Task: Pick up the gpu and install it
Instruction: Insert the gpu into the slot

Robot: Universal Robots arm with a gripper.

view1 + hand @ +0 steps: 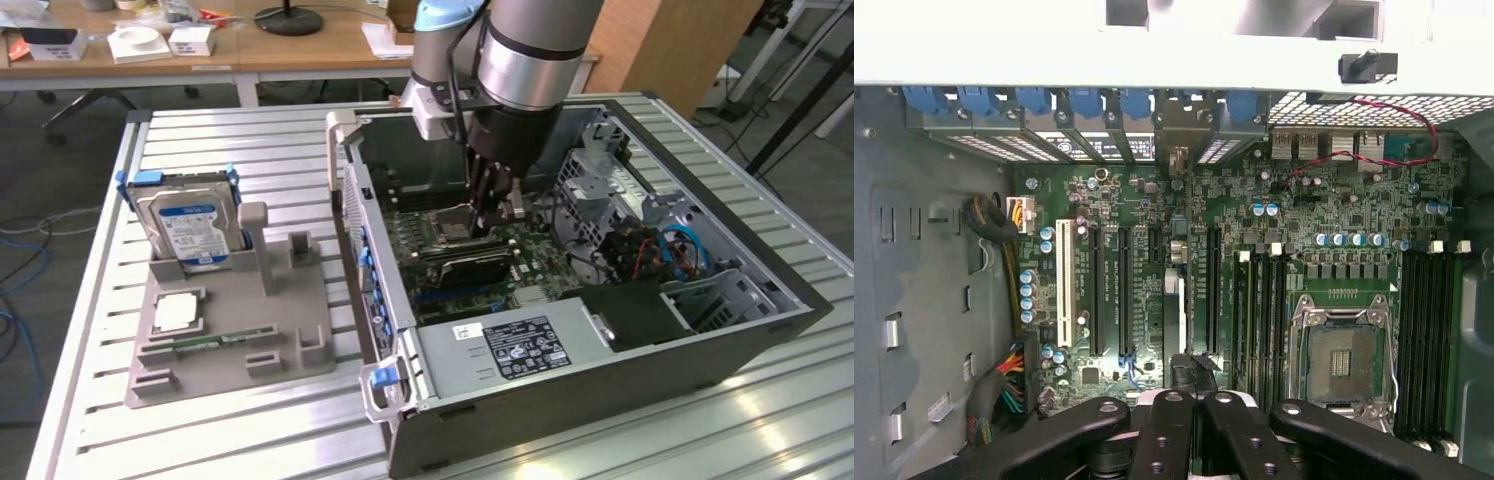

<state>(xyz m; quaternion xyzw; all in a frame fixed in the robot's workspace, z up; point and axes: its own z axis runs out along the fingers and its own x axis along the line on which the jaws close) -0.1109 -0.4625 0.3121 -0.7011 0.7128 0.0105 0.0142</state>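
The gpu (1176, 300) appears edge-on in the wrist view as a thin dark card with a pale edge. It stands upright over the motherboard (1144, 200), in line with the long black expansion slots (1099, 290). My gripper (1190, 402) is shut on nothing and is not holding the card. Whether the card is seated in a slot I cannot tell. From the exterior view my gripper (494, 205) reaches straight down into the open computer case (747, 330), near the back of the board.
Left of the case stands a grey parts holder (287, 345) with a silver hard drive (191, 225), a processor chip (176, 312) and a memory stick (200, 343). Inside the case are the empty CPU socket (1344, 360), the power supply (521, 345), drive cages and cables (681, 250).
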